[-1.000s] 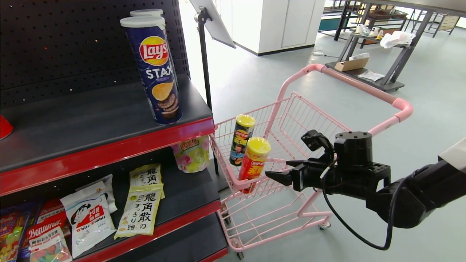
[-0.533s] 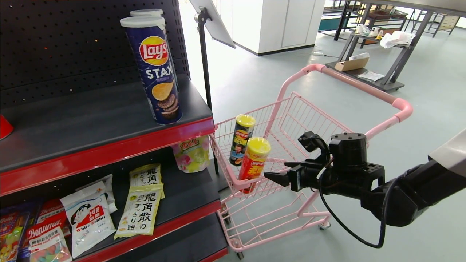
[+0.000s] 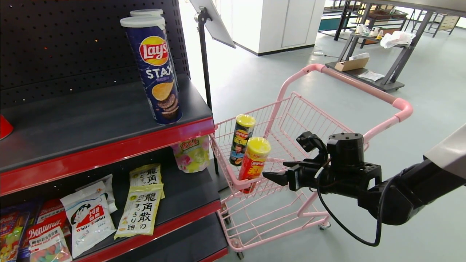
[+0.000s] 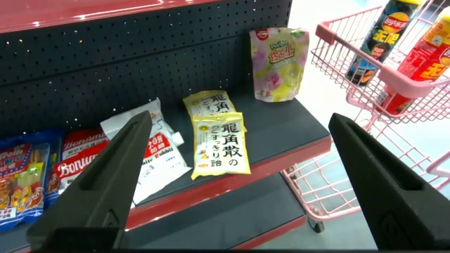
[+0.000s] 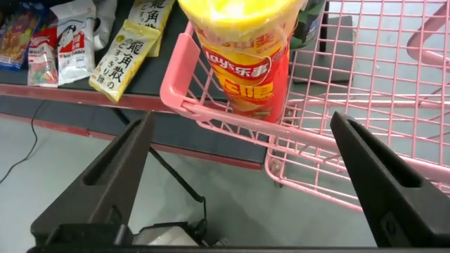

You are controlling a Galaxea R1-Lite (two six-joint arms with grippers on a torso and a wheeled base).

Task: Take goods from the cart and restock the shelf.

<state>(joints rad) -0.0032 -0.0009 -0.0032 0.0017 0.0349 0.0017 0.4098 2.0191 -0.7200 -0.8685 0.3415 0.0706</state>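
While the right gripper (image 3: 275,170) hangs level just outside the basket's near corner, its two black fingers are spread wide with nothing between them. Their tips point toward nine o'clock in the head view at the red cylindrical snack can with a yellow lid (image 3: 253,163), near it but apart. That can stands inside the front corner of the pink wire shopping cart (image 3: 358,86), against the rim. At about eleven o'clock from it, just beside it and deeper in the basket, stands a black can with a yellow lid (image 3: 241,140). The left gripper (image 4: 240,119) also has its fingers splayed and empty, and it faces the lower tier of the black pegboard shelf with red front edges (image 3: 91,120), which sits at nine o'clock of the cart. On that tier lie two yellow-green flat sachets (image 3: 140,209) and a white candy bag (image 3: 89,218), with a pale green pouch (image 3: 191,153) upright at the end nearest the cart. On the tier above, a tall dark-blue crisp tube with a white lid (image 3: 156,72) stands near the front edge, with a second tube (image 3: 146,12) directly behind it. Far off at one o'clock, a dark metal-framed rack (image 3: 397,65) holds a cardboard box (image 3: 351,64).
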